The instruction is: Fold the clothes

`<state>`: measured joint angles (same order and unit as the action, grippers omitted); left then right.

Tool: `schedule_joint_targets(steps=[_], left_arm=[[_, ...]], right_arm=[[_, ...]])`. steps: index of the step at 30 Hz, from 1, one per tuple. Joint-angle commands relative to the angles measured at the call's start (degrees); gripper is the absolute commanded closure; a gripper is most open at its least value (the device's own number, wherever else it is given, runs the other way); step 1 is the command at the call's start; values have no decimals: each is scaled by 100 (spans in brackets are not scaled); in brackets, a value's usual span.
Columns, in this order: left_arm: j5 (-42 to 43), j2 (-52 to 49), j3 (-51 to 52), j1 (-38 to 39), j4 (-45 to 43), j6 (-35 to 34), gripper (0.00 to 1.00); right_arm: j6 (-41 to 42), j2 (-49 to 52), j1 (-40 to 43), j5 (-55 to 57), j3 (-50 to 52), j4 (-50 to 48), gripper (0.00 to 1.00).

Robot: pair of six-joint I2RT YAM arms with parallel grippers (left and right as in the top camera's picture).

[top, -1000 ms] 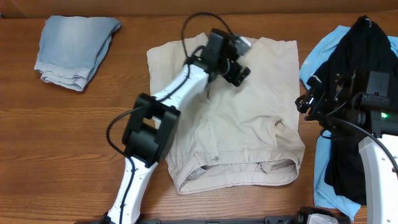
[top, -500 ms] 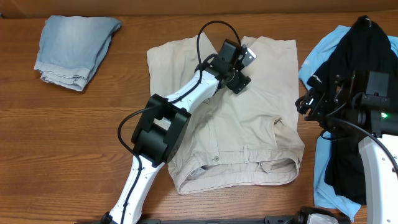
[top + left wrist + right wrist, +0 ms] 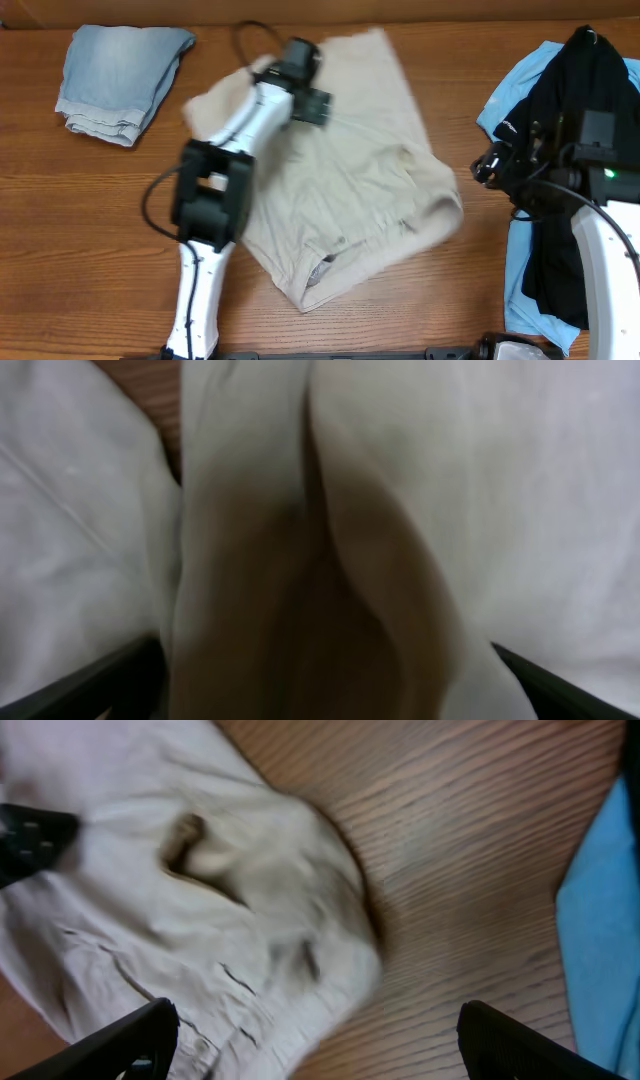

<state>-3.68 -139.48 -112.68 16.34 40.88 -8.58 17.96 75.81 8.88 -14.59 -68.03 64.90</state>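
Since half a second ago, the left arm has swung toward the left and the khaki trousers (image 3: 360, 190) have gone along with it, so they now lie turned and slanted across the middle of the tabletop (image 3: 100, 220), blurry from the quick pull. The left end effector (image 3: 312, 103) sits on the far part of the trousers. In its own wrist view a thick ridge of beige cloth fills the gap between its fingers (image 3: 95, 682), so it looks to be dragging that bunch with its fingers wide open. That would be why the whole garment slid with it. My guess is the tug is meant to turn the trousers or pull them flat before a fold. The right end effector (image 3: 487, 165) hangs just off the right side of the trousers with its fingers (image 3: 130, 1040) spread wide and nothing in them, likely waiting to grab that side. The faded denim (image 3: 120, 65) lies folded in the far left corner, out of the way. The black top (image 3: 580, 100) lies on the sky-blue top (image 3: 515, 90) at the right, not folded yet.
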Motion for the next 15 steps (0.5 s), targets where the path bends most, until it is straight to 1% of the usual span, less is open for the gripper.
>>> schedule_joint_targets(steps=[1,5,8,15], left_arm=[[-267,-461,343,-669,804,-387,0],[564,-461,334,-994,1576,-387,0],[1003,-461,332,-1054,2004,-389,0],[1123,-461,127,-927,2968,-387,0]], right_arm=[[-37,400,-273,39,-42,-144,7],[-11,1078,-673,37,-4,-540,7],[46,1659,-1032,9,-2,-896,7],[46,2833,-1753,-63,2,-1572,6]])
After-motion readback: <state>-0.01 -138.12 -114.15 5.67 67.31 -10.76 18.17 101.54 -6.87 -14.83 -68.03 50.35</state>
